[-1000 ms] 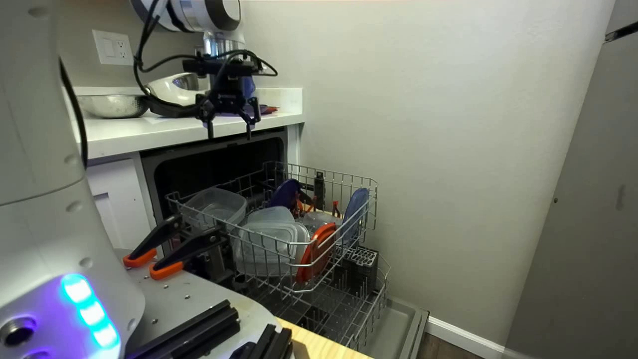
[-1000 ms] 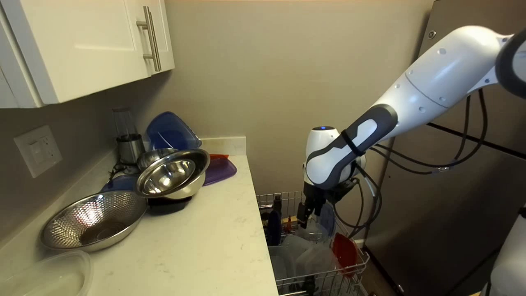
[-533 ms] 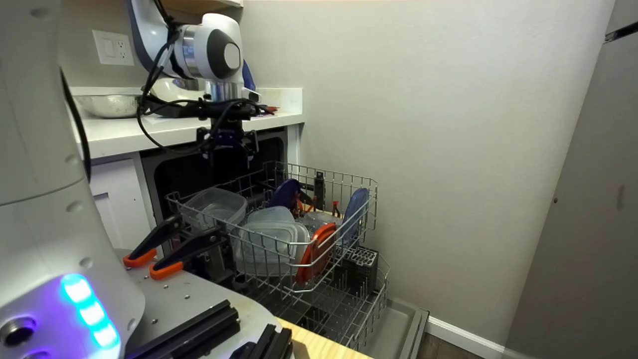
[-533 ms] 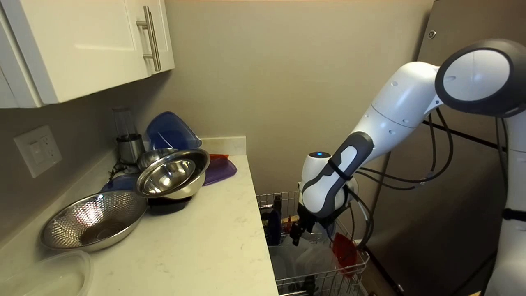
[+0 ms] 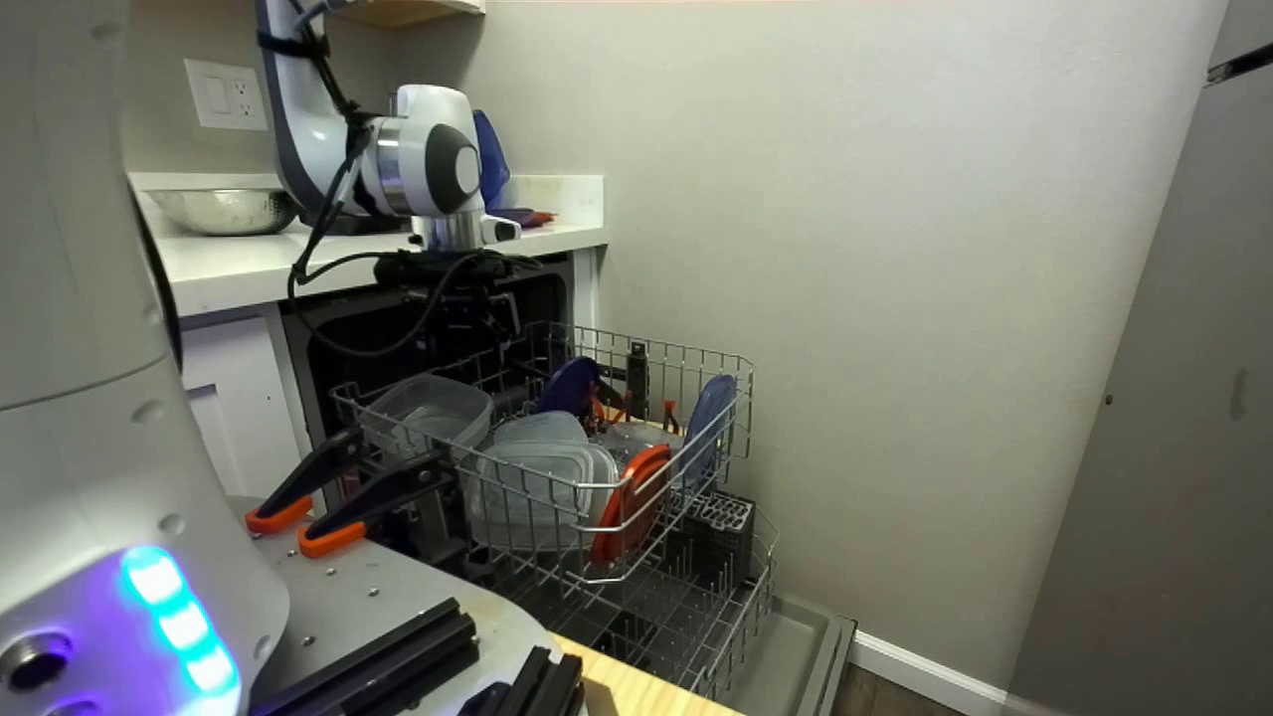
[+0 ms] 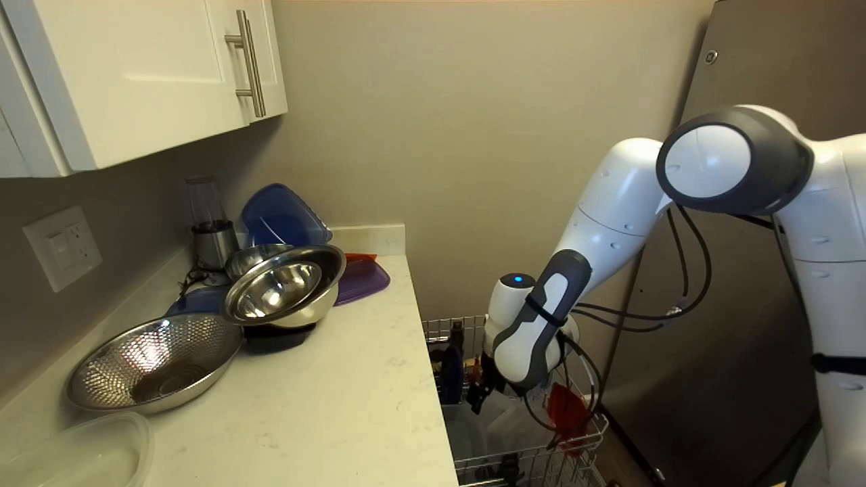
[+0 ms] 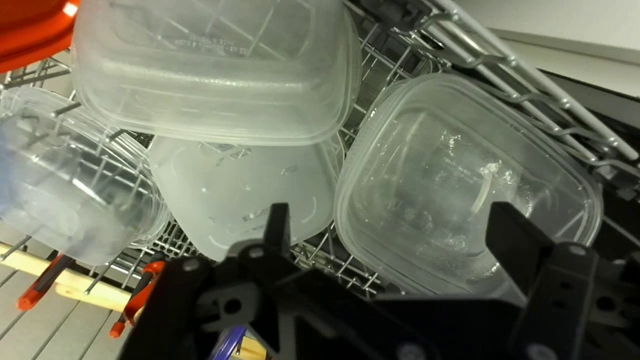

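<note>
My gripper [image 7: 389, 217] is open with nothing between its fingers. In the wrist view it is over a clear square plastic container [image 7: 450, 165] that stands open side up in the upper dishwasher rack. One finger [image 7: 278, 222] shows left of the container's rim; the other finger [image 7: 515, 245] shows across its right part. In an exterior view the gripper [image 5: 463, 338] is dark against the dishwasher opening, above and behind the same container [image 5: 438, 406]. Its fingertips are hard to make out there. In an exterior view the gripper [image 6: 477, 399] hangs beside the counter edge.
The upper rack [image 5: 696, 350] also holds more clear containers [image 7: 215, 75], an orange lid [image 5: 632, 502], a blue lid [image 5: 711, 423] and a dark blue item [image 5: 570, 386]. The white counter [image 6: 338, 392] beside it bears a colander [image 6: 155, 365] and metal bowls [image 6: 291, 291].
My gripper has come down from about counter height to low near the rack. In an exterior view it has also shifted left toward the counter. The rack's contents have not moved.
</note>
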`<state>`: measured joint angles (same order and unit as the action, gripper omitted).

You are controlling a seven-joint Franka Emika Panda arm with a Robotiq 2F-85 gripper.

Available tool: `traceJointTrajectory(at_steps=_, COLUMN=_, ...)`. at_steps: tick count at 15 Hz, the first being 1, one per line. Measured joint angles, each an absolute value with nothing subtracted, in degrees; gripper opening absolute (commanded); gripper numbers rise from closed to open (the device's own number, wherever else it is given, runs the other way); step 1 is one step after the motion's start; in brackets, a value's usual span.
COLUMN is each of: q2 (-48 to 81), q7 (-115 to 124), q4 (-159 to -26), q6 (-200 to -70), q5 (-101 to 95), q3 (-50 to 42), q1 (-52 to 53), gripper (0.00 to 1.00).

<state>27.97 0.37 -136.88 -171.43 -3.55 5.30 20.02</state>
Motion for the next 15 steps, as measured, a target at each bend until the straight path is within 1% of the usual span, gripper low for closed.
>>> traceJointTrajectory(at_steps=11, q2=42.30, q7=1.10, q4=-123.35, q6=-174.63, q5=-3.55, q3=4.21, q1=20.63, gripper=1.00)
traceJointTrajectory(at_steps=14, q2=46.01, q7=1.10, q4=-120.17, q6=-176.31, q5=-3.55, q3=4.31, q1=20.27, gripper=0.67)
traceJointTrajectory(at_steps=15, q2=47.16, q7=1.10, q4=-119.16, q6=-176.63, q5=-3.54, q3=4.34, q1=20.22, gripper=0.60)
